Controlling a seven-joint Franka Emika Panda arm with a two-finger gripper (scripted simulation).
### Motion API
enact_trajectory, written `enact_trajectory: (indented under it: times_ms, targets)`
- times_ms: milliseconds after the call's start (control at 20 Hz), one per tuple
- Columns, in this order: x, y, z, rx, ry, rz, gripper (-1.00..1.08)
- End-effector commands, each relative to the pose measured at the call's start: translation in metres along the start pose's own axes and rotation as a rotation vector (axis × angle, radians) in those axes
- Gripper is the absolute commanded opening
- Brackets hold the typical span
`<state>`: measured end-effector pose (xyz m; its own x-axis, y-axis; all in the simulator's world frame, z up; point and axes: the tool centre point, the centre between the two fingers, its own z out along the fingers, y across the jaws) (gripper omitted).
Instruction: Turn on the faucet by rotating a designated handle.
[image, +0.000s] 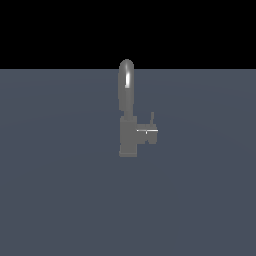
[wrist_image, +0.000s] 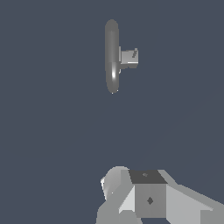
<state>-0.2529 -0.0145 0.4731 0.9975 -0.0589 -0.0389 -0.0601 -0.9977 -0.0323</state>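
Observation:
The grey faucet (image: 128, 137) stands alone on the flat grey floor, its arched spout (image: 126, 82) rising over a blocky body. The handle (image: 148, 132), a short dark-grey stub with a thin rod pointing up, projects from the body toward the exterior view's right. In the wrist view the faucet (wrist_image: 112, 57) is seen from above, with the handle (wrist_image: 129, 58) on its side. My gripper (wrist_image: 140, 197) shows only as grey blocky parts at the picture's edge, far from the faucet and touching nothing. Its jaws are not clear. The arm does not show in the exterior view.
A flat grey floor (image: 60, 190) surrounds the faucet, with a black background behind it. No other object shows.

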Motion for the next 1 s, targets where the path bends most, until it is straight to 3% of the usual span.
enact_trajectory:
  times_ms: [0, 500, 950]
  targets:
    - [0.000, 0.000, 0.000, 0.000, 0.000, 0.000, -1.00]
    - [0.014, 0.000, 0.002, 0.033, -0.033, 0.034, -1.00]
    - [0.050, 0.001, 0.010, 0.122, -0.122, 0.127, -1.00]
